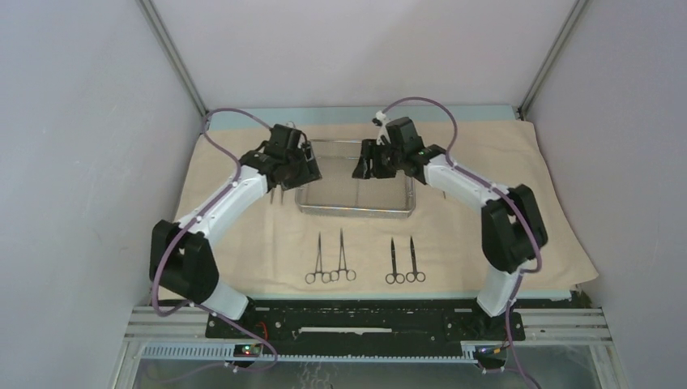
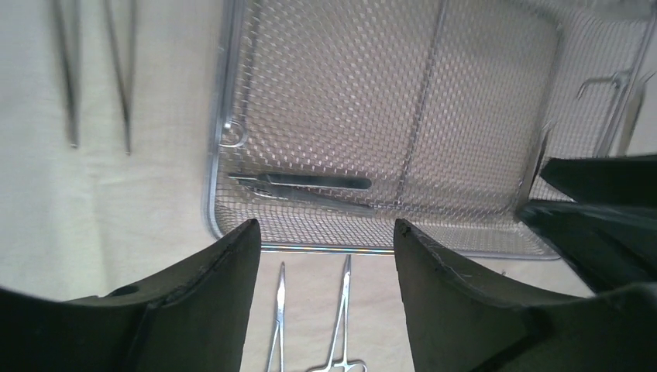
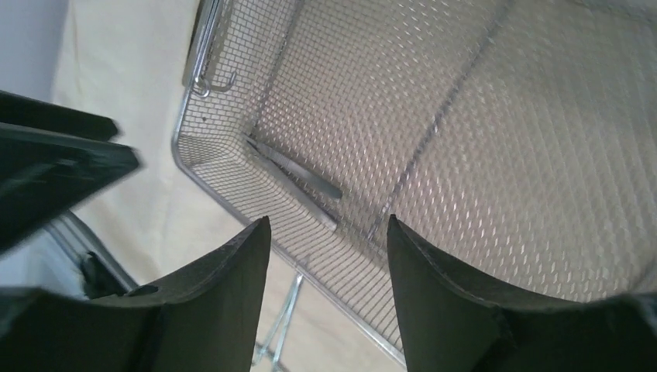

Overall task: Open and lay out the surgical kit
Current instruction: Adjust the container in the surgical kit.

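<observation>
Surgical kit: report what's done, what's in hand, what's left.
Done: beige cloth wrap spread flat, four ring-handled steel instruments lined up before the steel mesh tray. In hand: nothing; left pincer and right pincer hover open over the tray. Left: slim steel scalpels lying inside it.

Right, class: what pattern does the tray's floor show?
Fine silvery wire mesh across the tray, clearest in the right wrist view.

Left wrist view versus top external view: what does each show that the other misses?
Only the left wrist view: slim steel scalpels lying inside the tray, seen past the open left tool. Only the top external view: all four ring-handled steel instruments laid in a row. Both: the rectangular steel mesh tray, the beige cloth wrap and the open right tool.
</observation>
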